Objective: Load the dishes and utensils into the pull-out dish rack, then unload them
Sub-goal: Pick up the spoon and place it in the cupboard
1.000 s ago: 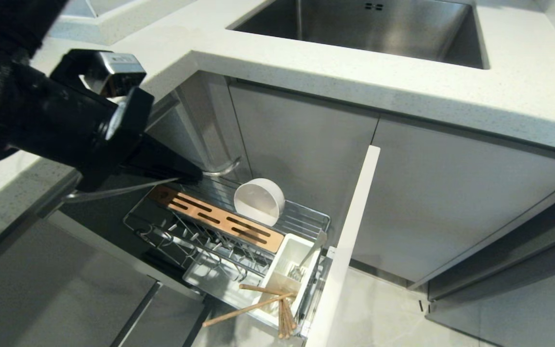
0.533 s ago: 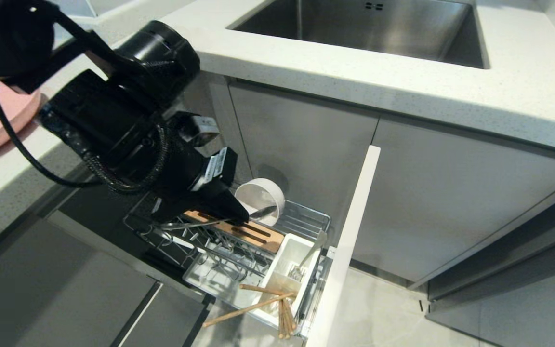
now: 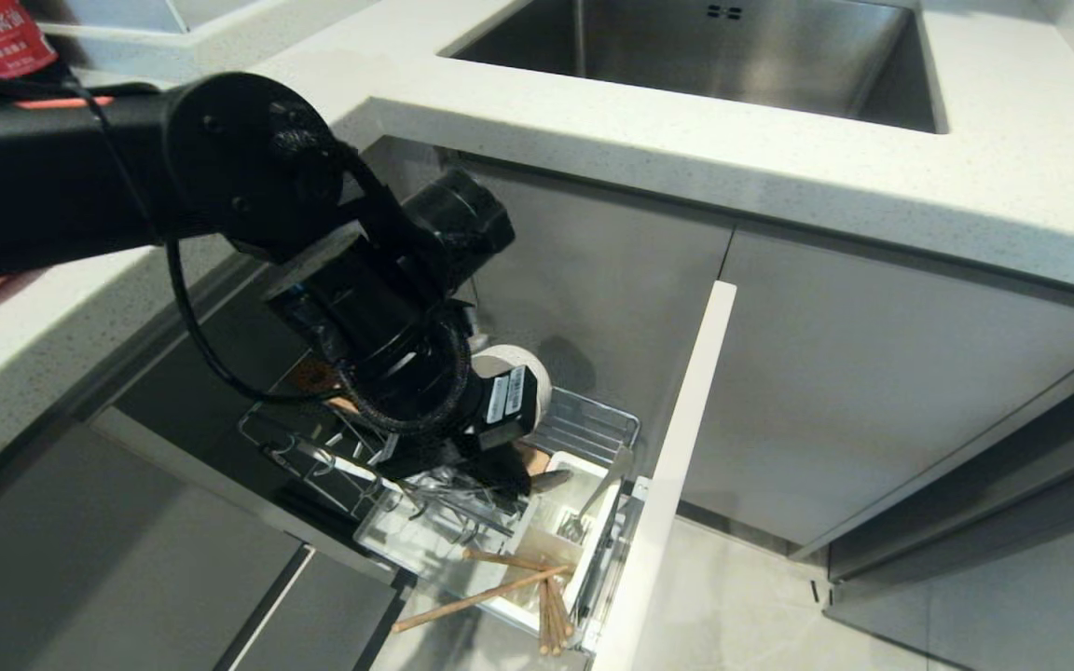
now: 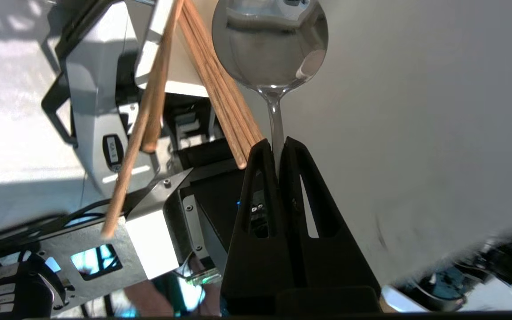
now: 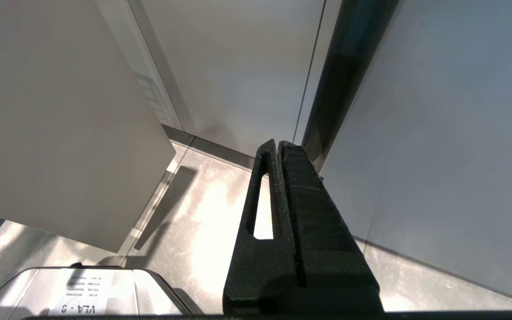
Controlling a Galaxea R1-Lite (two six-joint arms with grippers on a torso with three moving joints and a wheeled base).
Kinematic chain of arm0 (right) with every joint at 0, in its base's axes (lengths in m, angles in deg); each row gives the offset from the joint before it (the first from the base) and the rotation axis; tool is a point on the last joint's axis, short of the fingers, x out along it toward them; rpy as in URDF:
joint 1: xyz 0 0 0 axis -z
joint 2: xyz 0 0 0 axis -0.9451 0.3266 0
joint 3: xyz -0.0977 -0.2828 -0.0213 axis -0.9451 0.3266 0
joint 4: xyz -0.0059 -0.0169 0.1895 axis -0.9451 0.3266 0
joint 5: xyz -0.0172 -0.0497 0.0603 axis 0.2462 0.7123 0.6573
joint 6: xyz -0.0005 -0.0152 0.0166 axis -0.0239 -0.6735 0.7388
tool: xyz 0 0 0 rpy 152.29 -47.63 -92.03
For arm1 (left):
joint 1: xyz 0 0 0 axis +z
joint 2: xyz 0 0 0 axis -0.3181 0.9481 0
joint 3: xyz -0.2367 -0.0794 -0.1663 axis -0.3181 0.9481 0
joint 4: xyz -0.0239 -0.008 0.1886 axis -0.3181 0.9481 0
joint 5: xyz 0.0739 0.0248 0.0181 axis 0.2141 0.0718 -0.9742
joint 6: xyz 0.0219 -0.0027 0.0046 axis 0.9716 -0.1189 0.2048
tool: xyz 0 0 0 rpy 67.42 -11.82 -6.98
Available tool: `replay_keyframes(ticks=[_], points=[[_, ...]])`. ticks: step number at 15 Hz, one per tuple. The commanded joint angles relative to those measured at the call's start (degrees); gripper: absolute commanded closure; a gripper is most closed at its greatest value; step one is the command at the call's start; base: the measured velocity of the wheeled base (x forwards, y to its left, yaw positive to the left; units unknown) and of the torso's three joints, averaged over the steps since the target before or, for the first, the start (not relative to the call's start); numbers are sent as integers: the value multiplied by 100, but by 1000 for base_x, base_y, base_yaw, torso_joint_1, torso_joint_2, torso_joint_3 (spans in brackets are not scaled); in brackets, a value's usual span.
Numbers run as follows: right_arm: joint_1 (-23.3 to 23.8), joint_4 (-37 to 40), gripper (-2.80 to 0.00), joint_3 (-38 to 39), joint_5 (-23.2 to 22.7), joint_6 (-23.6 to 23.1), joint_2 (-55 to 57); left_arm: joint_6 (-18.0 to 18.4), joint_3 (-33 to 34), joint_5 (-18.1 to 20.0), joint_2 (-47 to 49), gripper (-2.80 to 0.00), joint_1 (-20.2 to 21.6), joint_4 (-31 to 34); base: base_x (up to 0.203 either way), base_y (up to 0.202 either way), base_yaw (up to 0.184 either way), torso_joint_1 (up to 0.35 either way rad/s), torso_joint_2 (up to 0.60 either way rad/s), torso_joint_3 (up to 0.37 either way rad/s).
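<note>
My left pincer (image 4: pixel 277 144) was pinching the thin neck of the spoon (image 4: pixel 270 42), and the bowl of the spoon stuck out straight ahead of my fingertips. I was holding it low over the pull-out dish rack (image 3: pixel 584 421), just above the white utensil box (image 3: pixel 567 508) at the rack's front end.

To do this step well, I judged that I must tip the spoon so one end pointed down into the box, lower it slowly, and only then let it go. The neck is narrow and smooth, so it could turn in my grip if it knocked against something.

The chopsticks (image 3: pixel 500 585) were near, a little beyond my fingertips, lying across the front corner of the box and sticking out over the rack's edge. They crossed close beside the spoon, and a careless push could throw them to the floor. A steel fork (image 3: pixel 593 508) already stood in the box, so the free room was small. The cream-white bowl (image 3: pixel 511 359) stood on its edge behind my wrist, partly hidden by it. The white front panel (image 3: pixel 677 466) rose just beside the box.

My right pincer (image 5: pixel 278 144) hung pressed together near the floor, well apart.
</note>
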Motion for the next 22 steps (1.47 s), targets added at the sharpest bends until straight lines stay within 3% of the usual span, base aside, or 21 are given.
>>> replay_keyframes(ticks=[1, 22], points=[[-1, 4, 0, 0, -1, -6, 2, -37, -7, 14, 299, 0, -47, 42, 0, 0, 0, 0, 0, 0], [-1, 5, 0, 0, -1, -1, 2, -337, -43, 120, 1183, 0, 20, -459, 0, 0, 0, 0, 0, 0]])
